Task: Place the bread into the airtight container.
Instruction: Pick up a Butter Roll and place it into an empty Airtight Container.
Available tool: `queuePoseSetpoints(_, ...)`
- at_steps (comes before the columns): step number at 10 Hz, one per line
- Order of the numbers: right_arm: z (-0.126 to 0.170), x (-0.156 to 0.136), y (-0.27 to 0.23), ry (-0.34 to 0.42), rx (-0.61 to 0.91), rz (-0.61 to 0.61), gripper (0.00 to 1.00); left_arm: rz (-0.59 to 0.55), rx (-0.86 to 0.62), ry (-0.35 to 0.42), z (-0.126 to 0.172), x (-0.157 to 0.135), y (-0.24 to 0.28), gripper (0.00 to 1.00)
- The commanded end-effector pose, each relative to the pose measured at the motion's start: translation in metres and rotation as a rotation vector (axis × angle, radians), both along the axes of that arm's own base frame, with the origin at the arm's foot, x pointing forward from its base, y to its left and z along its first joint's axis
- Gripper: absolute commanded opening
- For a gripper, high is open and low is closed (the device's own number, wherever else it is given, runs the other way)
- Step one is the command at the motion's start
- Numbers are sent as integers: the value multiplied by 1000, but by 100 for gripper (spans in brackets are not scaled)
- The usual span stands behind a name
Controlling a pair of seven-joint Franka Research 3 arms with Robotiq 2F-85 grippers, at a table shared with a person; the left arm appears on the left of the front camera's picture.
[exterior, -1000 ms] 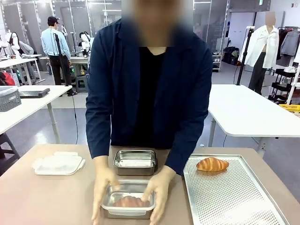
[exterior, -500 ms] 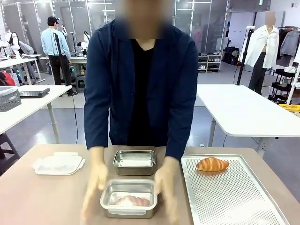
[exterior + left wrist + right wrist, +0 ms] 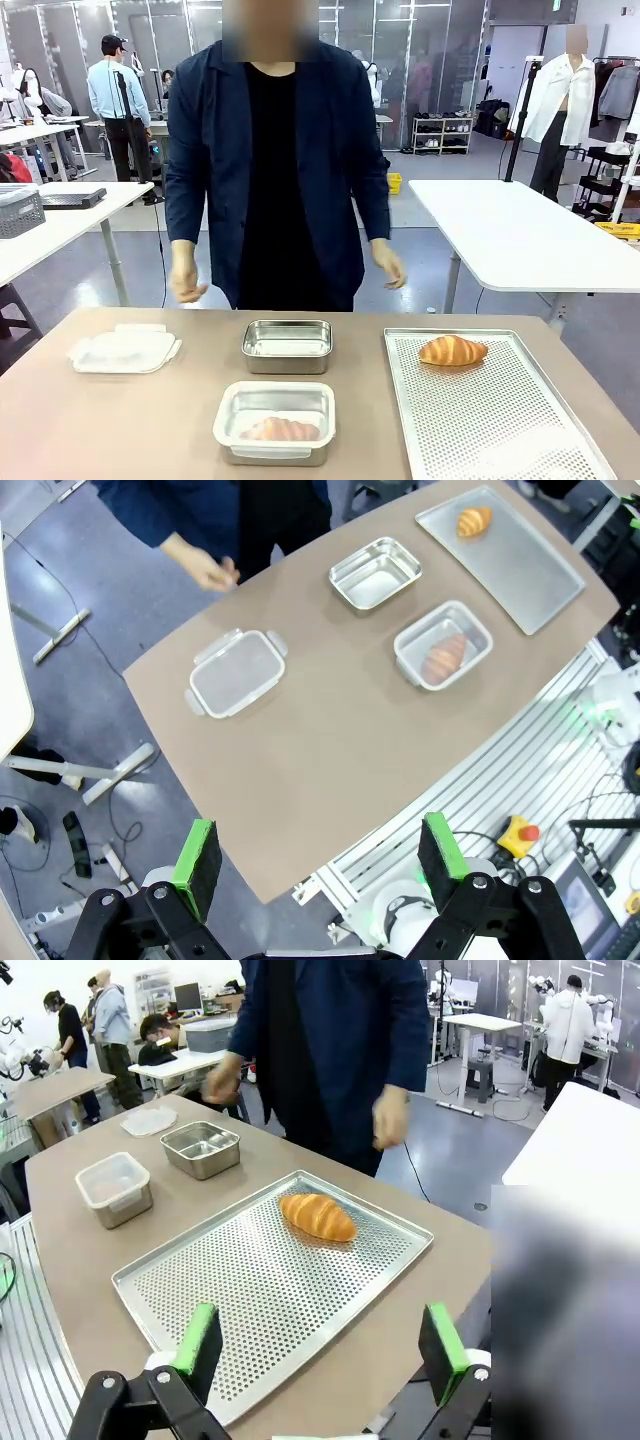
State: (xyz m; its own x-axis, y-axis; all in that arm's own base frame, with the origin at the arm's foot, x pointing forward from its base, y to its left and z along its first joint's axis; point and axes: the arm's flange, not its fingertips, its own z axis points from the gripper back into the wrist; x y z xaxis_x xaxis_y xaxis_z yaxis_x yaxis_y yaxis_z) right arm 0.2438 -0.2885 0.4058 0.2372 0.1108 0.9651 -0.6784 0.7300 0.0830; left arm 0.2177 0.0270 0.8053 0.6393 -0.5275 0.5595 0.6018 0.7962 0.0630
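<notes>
One croissant [image 3: 281, 430] hazy inside front container [image 3: 273, 388]; tray [image 3: 500, 425] cropped.

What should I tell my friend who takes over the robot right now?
Left gripper: open, empty, high above the table.
Right gripper: open, empty, hovering near the tray.
Person's hands: off the table, at their sides.
Things: one bread lies in the near container; the far container is empty; a croissant sits on the tray; the lid lies apart on the left.
Done: one bread is in.
Left: probably the croissant into the far container.
</notes>
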Motion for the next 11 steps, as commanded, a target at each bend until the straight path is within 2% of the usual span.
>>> queuePoseSetpoints(1, -2, 1, 0, -30, -2, -1, 100, -10, 1, -1, 1, -1, 0, 100)
queuePoseSetpoints(7, -2, 1, 0, -30, -2, -1, 100, -10, 1, -1, 1, -1, 0, 100)
queuePoseSetpoints(8, -1, 0, 0, -1, 4, 3, 100, -10, 1, -1, 1, -1, 0, 100)
queuePoseSetpoints(9, 37, 21, 17, 49, -124, 42, 100, -10, 1, -1, 1, -1, 0, 100)
queuePoseSetpoints(11, 101, 84, 70, 203, -416, 208, 100, -10, 1, -1, 1, -1, 0, 100)
